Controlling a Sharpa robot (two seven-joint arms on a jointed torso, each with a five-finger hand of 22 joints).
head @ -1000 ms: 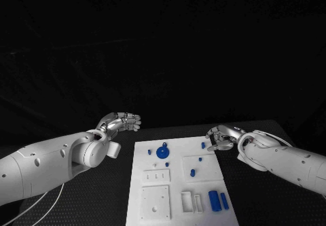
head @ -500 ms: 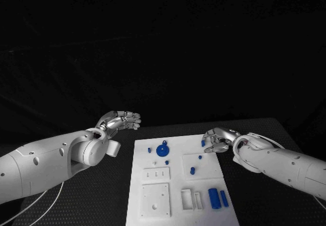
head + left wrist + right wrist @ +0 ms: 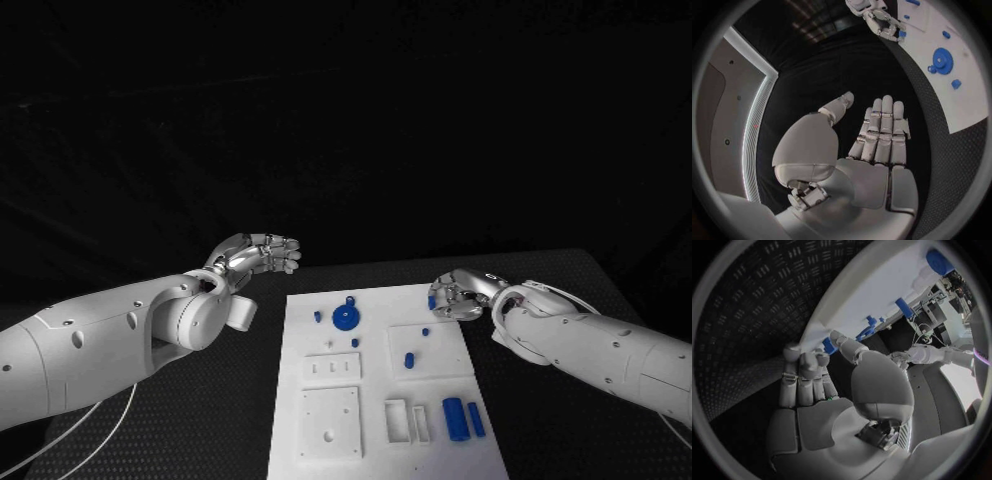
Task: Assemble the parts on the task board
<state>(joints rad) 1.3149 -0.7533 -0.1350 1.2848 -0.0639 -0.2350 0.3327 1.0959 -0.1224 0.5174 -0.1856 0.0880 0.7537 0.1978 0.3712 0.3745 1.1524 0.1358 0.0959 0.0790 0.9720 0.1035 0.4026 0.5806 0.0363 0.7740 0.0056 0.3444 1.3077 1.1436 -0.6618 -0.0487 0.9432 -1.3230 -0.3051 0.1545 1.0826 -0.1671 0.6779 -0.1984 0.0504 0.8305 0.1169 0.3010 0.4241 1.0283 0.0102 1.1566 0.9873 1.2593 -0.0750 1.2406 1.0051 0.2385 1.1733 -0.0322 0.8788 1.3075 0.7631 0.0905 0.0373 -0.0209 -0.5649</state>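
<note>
Two white arms reach over the black table [image 3: 562, 290], one from each side of the white task board [image 3: 378, 400]. The right hand [image 3: 459, 295] sits at the board's far right corner, and its fingers [image 3: 803, 371] are part open around a small blue peg [image 3: 829, 345] that stands at the board's edge; in the left wrist view the same blue piece shows between the fingertips of that hand. The left hand [image 3: 257, 256] hovers off the board, beyond its far left corner, holding nothing; its fingers [image 3: 881, 131] lie straight and side by side in its own wrist view, with the thumb set apart (in the head view they look somewhat curled).

On the board, a blue gear [image 3: 346, 319] lies near the far end, with a small blue stud [image 3: 317, 317] just beside it on the left arm's side. A little blue oval piece [image 3: 408, 359] rests on the raised square toward the right. Two blue cylinders [image 3: 462, 418] lie side by side near the board's near right edge, next to a white slotted holder [image 3: 407, 423]. A white square plate [image 3: 330, 424] with a hole sits on the near left part of the board.
</note>
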